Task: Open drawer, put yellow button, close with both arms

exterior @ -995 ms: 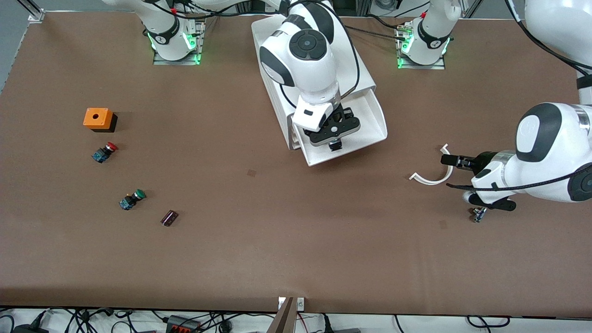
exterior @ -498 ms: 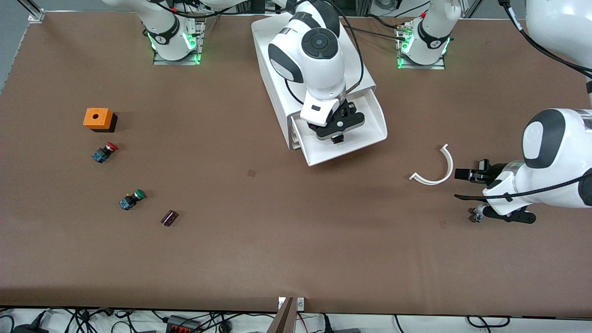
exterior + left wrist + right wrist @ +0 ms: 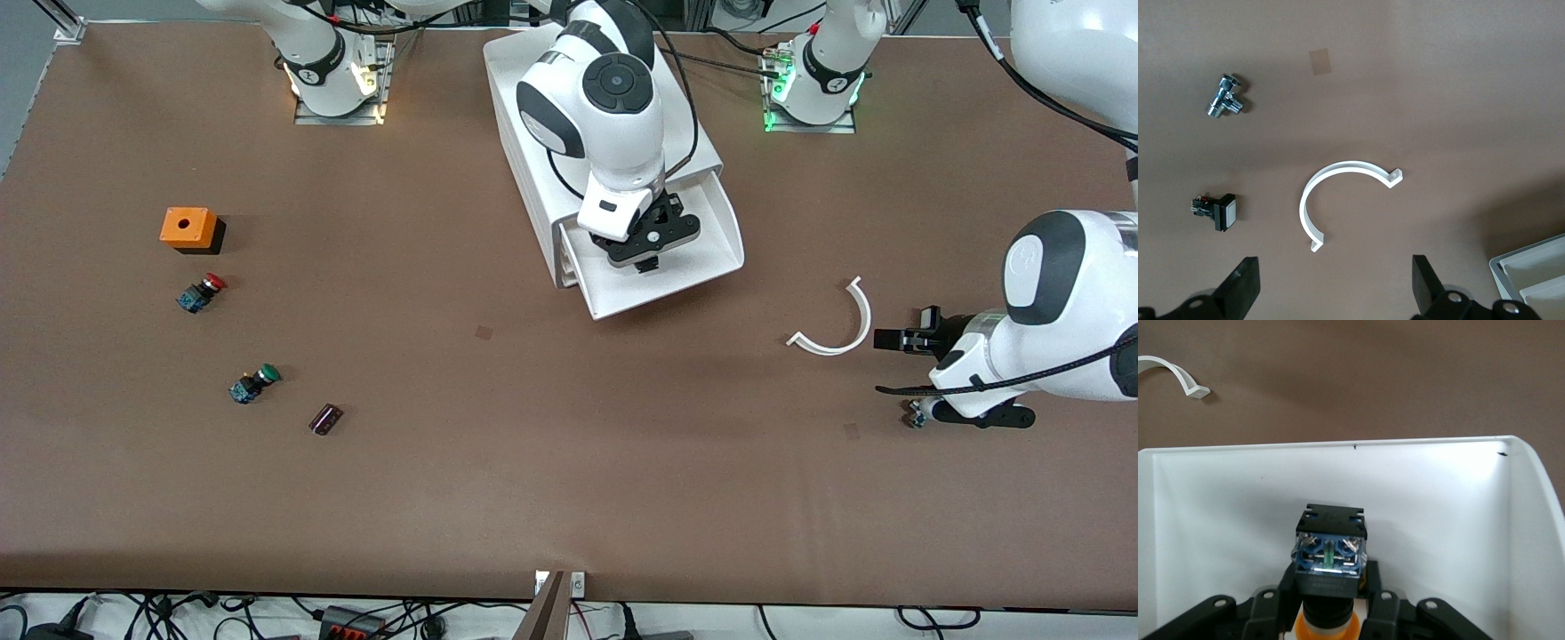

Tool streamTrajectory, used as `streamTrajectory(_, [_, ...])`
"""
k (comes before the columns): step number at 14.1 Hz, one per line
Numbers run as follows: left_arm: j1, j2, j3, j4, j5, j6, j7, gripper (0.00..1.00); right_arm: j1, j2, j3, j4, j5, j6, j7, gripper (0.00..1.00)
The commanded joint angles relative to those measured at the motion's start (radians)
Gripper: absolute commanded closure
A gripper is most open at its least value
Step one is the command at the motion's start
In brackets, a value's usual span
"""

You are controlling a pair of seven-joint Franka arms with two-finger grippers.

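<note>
The right claw, clamped on the yellow button, hangs over the open drawer, release and closing pending, while the left claw waits apart over the worktop.

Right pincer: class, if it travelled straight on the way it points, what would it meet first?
Probably the floor of the open drawer. The right pincer, shut on the yellow button, points down into it; the gap is hard to judge.

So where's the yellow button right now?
The yellow button is held in the right gripper, over the open drawer of the white cabinet.
</note>
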Motion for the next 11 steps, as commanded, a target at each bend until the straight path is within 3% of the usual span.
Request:
streamTrajectory(1, [0.0,0.011,-0.004,0.021,0.016,-0.011,-0.014,0.0,0.009,0.005,-0.008,0.036,0.006,-0.023,0.023,0.0])
streamTrajectory(8, [-0.004,0.007,-0.015,0.023,0.011,-0.005,-0.018,0.0,-0.026,-0.027,-0.026,0.135,0.001,-0.124,0.045,0.0])
streamTrajectory(11, [-0.007,0.007,-0.029,0.011,-0.045,0.008,-0.133,0.0,-0.092,-0.062,-0.075,0.134,-0.002,-0.201,0.033,0.0])
